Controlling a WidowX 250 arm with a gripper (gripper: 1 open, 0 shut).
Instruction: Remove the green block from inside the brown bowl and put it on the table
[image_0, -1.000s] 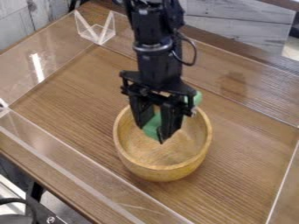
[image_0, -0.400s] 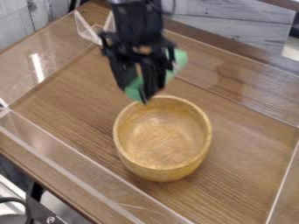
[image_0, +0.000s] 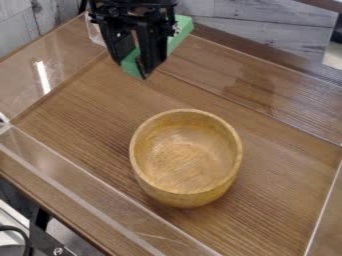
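Legible text: none. No lettering, labels, brand marks, numbers or signs can be read on any surface in the camera view.

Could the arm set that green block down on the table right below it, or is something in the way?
Probably yes. The gripper holds the block in the air, up and to the left of the bowl, and the table under it looks bare.

1 green block (image_0: 134, 66), 1 brown bowl (image_0: 187, 157), 1 gripper (image_0: 138, 62), 1 table (image_0: 80, 110)
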